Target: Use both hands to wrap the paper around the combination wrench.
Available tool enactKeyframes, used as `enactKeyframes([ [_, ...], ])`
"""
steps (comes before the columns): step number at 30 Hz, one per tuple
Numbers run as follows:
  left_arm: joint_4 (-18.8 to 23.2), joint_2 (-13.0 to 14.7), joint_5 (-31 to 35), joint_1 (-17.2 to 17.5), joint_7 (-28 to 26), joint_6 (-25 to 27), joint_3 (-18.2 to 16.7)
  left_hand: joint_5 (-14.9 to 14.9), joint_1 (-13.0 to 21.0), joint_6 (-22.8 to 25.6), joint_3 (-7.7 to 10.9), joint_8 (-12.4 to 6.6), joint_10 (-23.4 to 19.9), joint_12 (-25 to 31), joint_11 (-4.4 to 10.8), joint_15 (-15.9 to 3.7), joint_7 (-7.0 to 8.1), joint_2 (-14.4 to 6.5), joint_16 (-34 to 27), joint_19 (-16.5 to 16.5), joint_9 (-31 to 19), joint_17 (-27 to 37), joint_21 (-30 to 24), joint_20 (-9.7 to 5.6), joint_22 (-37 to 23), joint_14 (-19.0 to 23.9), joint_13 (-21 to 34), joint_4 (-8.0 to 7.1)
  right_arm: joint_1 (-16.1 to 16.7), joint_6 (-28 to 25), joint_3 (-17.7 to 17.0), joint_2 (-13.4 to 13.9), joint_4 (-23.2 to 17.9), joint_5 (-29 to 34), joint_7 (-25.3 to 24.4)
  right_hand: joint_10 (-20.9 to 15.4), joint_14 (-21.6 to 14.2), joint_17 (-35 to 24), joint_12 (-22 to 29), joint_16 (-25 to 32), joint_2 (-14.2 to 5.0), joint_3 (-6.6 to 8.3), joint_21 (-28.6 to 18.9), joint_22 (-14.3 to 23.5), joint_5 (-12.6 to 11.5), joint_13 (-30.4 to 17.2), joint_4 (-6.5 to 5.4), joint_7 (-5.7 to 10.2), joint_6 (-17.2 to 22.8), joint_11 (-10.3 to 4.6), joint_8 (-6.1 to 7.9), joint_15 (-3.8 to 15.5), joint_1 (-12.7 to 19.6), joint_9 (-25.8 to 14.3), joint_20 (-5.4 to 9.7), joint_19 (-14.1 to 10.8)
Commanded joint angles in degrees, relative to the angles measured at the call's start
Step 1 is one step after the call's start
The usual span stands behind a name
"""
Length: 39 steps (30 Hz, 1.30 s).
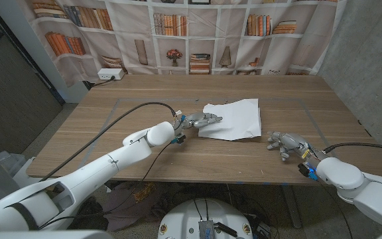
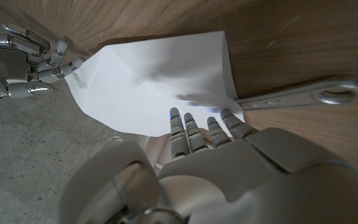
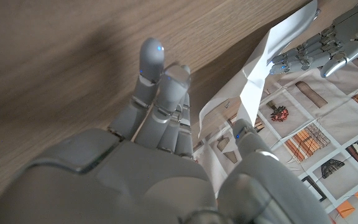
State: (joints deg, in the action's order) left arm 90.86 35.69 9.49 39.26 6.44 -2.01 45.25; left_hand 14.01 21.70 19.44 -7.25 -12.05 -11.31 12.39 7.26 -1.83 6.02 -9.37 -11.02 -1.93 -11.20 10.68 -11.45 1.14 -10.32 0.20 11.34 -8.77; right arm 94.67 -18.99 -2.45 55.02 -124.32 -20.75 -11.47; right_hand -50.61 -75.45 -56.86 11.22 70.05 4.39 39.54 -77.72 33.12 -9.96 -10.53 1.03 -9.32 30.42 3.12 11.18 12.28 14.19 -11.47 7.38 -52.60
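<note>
While the wide wooden counter (image 1: pixel 144 143) carries everything in front of me, the white paper (image 1: pixel 234 119) lies near its middle, creased and partly folded over on itself. My left hand (image 1: pixel 199 121) is at the paper's left edge; in my left wrist view its fingers (image 2: pixel 194 127) lie side by side and fairly straight, their tips on the sheet's border, pressing rather than pinching as far as I can tell. My right hand (image 1: pixel 286 143) hovers over the counter just beyond the paper's right corner, apart from it, holding nothing, its fingers (image 3: pixel 157 81) loosely together and only lightly curled. The wrench (image 2: pixel 303 96) lies under the paper, its ring end sticking out bare onto the wood beside my left fingertips; the rest of it is hidden by the sheet.

I judge the wrapping to be in its early part: one fold covers most of the tool, but nothing is yet rolled around it. The next move, I think, calls for my right hand to come in and pin the far edge while my left tucks its edge under the wrench and rolls it, keeping the bare ring end from sliding out.
</note>
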Motion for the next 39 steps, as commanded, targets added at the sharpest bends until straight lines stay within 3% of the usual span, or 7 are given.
enactKeyframes([
  [1, -0.6, -0.2, -0.2, -0.3, 0.1, 0.1, 0.0, 0.3, -0.2, 0.4, 0.08, 0.08, 0.1, -0.1, -0.12, -3.18, 0.04, 0.1, 0.1, -0.2, -0.1, 0.1, -0.2, 0.1, -0.1, 0.4, 0.1, 0.08, -4.7, -1.5, 4.6, 1.0, 1.8, -1.8, 2.6, 1.1, 0.1, -0.2, -0.3, -0.1, 0.38, -0.16, 1.0, 0.5, 0.1, -0.2, -1.62, -2.0, -1.0, 0.37, -0.4, 0.18, -2.9, 0.0, 4.62, -0.6],
  [3, -0.6, -0.2, -0.3, -0.2, 0.0, 0.1, 0.0, 0.3, -0.2, 0.4, 0.09, 0.07, 0.2, -0.1, -0.18, -3.13, 0.01, 0.1, 0.1, -0.2, -0.1, 0.1, -0.2, 0.13, -0.1, 0.4, 0.1, 0.09, -5.5, -0.7, 5.5, 1.3, 2.4, -2.2, 3.2, 1.8, 0.4, -0.2, -0.4, -0.3, 0.73, -0.45, 1.2, 1.0, 0.1, -0.2, -2.56, -2.26, -1.5, 0.45, -0.5, 0.18, -4.6, 0.0, 4.65, -0.9],
  [7, -0.7, -0.1, -0.4, -0.1, -0.1, 0.1, -0.1, 0.3, -0.2, 0.4, 0.1, 0.08, 0.2, -0.2, -0.19, -3.11, -0.04, 0.2, 0.1, -0.2, -0.1, 0.1, -0.2, 0.11, -0.1, 0.4, 0.1, 0.09, -7.1, -0.6, 6.7, 1.3, 3.3, -3.8, 3.4, 2.3, 0.6, -0.1, -0.3, -0.7, 1.36, -0.49, 1.9, 1.7, -0.2, -0.2, -3.33, -2.38, -1.7, 0.79, -0.38, 0.21, -6.4, 0.0, 4.74, -1.0],
  [18, -1.4, -0.4, -0.6, 0.1, -0.5, -0.6, 0.0, 0.3, -0.3, 0.4, 0.12, 0.09, 0.1, -0.1, -0.07, -3.16, -0.03, 0.2, 0.1, -0.2, -0.1, 0.1, -0.2, 0.14, -0.1, 0.4, 0.1, 0.11, -10.0, 0.8, 9.5, 1.8, 4.3, -6.1, 2.9, 3.1, 0.5, -0.6, -0.2, -0.6, 2.27, -0.44, 2.7, 2.2, -0.4, -0.2, -3.81, -2.47, -2.2, 0.83, -0.36, 0.2, -8.2, 0.0, 4.77, -1.2],
  [29, -1.9, -0.7, -0.7, 0.0, -0.5, -0.9, 0.2, 0.3, -0.3, 0.4, 0.14, 0.08, 0.1, -0.1, 0.0, -3.15, -0.12, 0.2, 0.1, -0.2, -0.1, 0.1, -0.2, 0.17, -0.1, 0.4, 0.1, 0.13, -12.6, 3.7, 12.7, 2.2, 5.2, -6.7, 2.6, 3.7, 0.7, -0.5, -0.2, -0.8, 2.67, 0.08, 3.4, 2.7, -0.4, -0.2, -3.27, -2.18, -2.6, 0.64, -0.34, 0.21, -8.3, 0.0, 4.78, -1.3],
  [39, -2.9, -1.4, -0.9, -0.5, -0.2, -1.7, 0.6, 0.3, -0.4, 0.5, 0.17, 0.08, 0.1, -0.1, -0.07, -3.13, -0.14, 0.2, 0.1, -0.2, -0.1, 0.1, -0.2, 0.11, -0.1, 0.4, 0.1, 0.14, -11.3, 10.0, 12.0, 1.6, 6.5, -8.4, 2.5, 5.7, 0.6, -0.7, -0.3, -0.9, 2.37, 0.95, 4.3, 3.7, -0.6, -0.2, -3.26, 1.19, -2.0, -0.71, 0.0, 0.22, -9.2, 0.0, 4.8, -1.1],
])
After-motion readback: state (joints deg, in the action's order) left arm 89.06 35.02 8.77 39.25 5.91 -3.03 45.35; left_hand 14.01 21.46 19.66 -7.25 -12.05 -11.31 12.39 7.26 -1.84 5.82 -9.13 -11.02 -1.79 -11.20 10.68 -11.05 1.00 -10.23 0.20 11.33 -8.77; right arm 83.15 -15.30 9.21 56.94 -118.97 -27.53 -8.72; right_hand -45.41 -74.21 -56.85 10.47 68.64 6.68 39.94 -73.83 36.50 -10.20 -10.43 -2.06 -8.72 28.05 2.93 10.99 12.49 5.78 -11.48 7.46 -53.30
